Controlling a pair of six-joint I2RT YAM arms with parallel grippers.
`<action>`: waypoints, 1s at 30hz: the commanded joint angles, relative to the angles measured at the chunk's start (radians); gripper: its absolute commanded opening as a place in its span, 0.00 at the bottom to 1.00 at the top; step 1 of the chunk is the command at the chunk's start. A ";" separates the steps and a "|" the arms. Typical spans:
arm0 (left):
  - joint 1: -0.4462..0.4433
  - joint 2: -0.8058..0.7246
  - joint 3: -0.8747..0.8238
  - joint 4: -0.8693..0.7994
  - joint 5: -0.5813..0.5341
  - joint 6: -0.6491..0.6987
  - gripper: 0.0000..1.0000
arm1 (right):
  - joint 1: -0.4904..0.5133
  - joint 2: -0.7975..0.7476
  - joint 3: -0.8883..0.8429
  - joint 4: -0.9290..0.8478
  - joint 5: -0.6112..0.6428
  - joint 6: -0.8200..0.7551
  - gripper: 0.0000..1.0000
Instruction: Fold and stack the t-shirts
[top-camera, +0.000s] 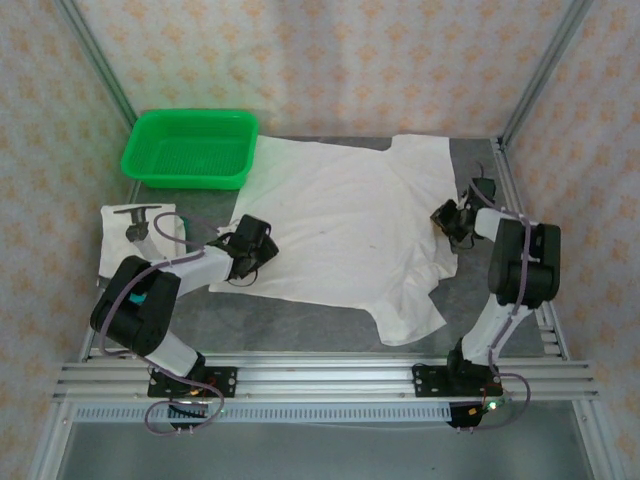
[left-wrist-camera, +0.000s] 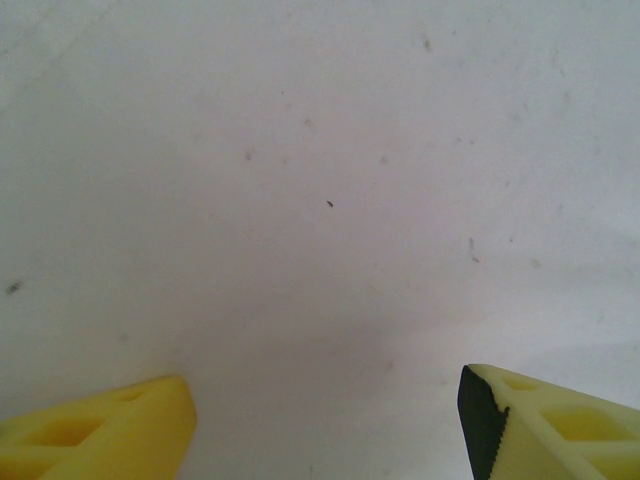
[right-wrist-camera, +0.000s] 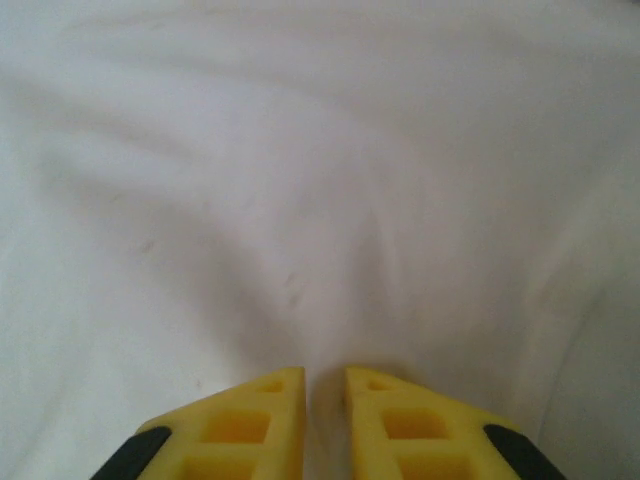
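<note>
Grey worktop (top-camera: 300, 325), bare strip along near edge & at far-right corner. On it: spread t-shirt (top-camera: 350, 220), white, flat across centre to right, wrinkled at near-right sleeve; folded t-shirt (top-camera: 115, 250) w/ dark mark, left side; green mesh basket (top-camera: 190, 148), far-left, just beside spread shirt.

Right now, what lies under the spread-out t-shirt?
The spread t-shirt lies flat on the grey table, which shows around its edges. Whatever is beneath the cloth itself is covered.
</note>
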 joint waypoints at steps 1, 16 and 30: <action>-0.007 0.016 -0.020 -0.196 -0.007 -0.013 0.74 | -0.026 0.102 0.091 -0.065 0.055 0.070 0.16; 0.001 -0.006 0.035 -0.227 -0.019 0.027 0.78 | -0.054 0.351 0.521 -0.197 -0.007 -0.009 0.49; 0.000 -0.098 0.093 -0.267 -0.033 0.089 0.80 | 0.020 -0.473 -0.159 -0.129 0.203 0.003 0.62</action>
